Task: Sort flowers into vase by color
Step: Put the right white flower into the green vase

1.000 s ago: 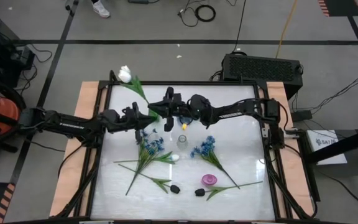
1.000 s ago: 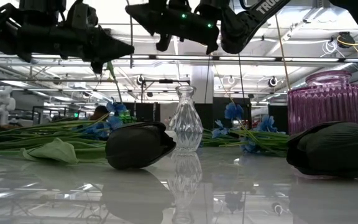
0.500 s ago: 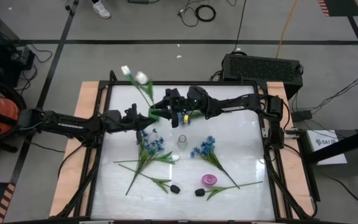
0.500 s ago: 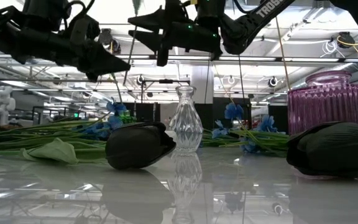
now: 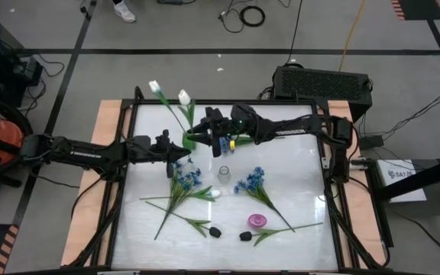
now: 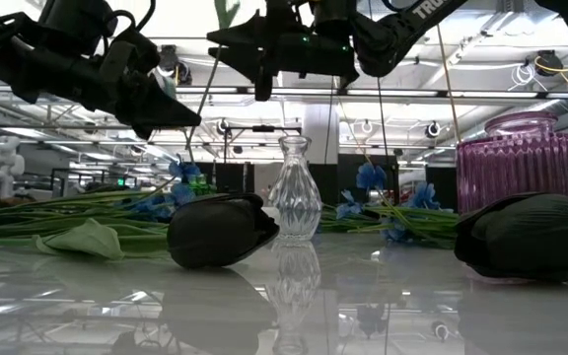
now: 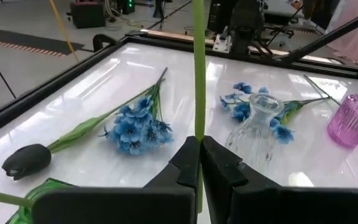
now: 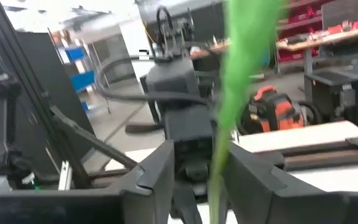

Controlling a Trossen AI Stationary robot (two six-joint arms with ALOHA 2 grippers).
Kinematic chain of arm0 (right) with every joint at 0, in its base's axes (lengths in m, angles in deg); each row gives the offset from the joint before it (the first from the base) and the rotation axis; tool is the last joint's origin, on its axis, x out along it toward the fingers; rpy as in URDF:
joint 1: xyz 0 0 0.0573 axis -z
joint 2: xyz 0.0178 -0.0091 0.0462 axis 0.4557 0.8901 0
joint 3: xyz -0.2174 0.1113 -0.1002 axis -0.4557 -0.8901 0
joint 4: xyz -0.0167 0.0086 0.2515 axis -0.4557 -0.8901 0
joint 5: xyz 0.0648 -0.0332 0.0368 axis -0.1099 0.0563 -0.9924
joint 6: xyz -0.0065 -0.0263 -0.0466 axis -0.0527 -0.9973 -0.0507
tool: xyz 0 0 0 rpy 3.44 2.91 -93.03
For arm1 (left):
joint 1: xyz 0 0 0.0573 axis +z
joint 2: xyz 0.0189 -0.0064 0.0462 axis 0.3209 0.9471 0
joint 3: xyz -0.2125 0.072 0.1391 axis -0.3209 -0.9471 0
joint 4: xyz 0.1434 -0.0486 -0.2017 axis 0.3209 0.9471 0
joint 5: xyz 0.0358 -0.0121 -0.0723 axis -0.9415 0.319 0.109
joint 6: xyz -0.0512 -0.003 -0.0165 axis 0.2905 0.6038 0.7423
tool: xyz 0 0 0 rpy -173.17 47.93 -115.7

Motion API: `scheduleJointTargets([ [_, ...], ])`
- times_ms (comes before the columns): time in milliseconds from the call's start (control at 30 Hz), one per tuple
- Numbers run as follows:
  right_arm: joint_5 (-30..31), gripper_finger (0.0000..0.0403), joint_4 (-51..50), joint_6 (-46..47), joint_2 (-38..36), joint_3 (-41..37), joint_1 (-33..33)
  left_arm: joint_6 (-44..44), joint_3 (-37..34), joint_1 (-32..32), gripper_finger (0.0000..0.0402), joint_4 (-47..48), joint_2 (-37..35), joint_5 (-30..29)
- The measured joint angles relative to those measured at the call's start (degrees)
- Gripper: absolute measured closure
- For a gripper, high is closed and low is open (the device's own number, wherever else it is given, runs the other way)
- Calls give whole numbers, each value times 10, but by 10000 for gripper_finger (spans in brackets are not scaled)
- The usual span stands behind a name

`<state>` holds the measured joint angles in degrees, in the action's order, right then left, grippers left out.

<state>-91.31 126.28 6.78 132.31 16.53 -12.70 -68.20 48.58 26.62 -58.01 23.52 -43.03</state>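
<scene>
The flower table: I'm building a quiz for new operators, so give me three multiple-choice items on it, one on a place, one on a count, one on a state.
1. Where does the clear glass vase stand?
A. Near the table's middle
B. On the floor
C. Inside the pink vase

2. How many black tulip buds lie on the table?
A. None
B. Three
C. Five

3. What is the left gripper doing?
A. Hanging open over nothing
B. Shut on a green stem
C. Holding the pink vase

Answers:
1 A: the high view shows it upright between the two blue sprays.
2 B: two buds lie near the pink vase, and the left wrist view shows another.
3 B: in the left wrist view its fingers meet around the stem. The right gripper also has a green stem between its fingers.
</scene>
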Motion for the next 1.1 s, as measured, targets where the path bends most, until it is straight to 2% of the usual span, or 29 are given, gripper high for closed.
scheduleJointTargets([
  [133, 1, 320, -26, -12, -9, 0, 0, 0, 0, 0, 389, 10, 0, 0],
  [300, 2, 388, -33, -14, -10, 0, 2, 0, 0, 0, 388, 15, 0, 0],
  [567, 3, 397, -47, -15, -10, 0, 4, 7, 0, 0, 380, 24, -3, 1],
  [667, 3, 399, -52, -19, -10, 0, 5, 22, 0, 0, 349, 24, -11, 1],
  [767, 3, 400, -55, -26, -9, 0, 10, 43, 0, 0, 302, 35, -28, 1],
  [900, 3, 400, -43, -40, -9, 0, 26, 74, 0, 0, 245, 111, -65, -4],
  [967, 3, 400, -34, -59, -9, 0, 35, 92, 0, 0, 228, 171, -86, -2],
  [1100, 36, 400, -28, -82, -9, 0, 51, 138, 0, -5, 220, 267, -117, 45],
])
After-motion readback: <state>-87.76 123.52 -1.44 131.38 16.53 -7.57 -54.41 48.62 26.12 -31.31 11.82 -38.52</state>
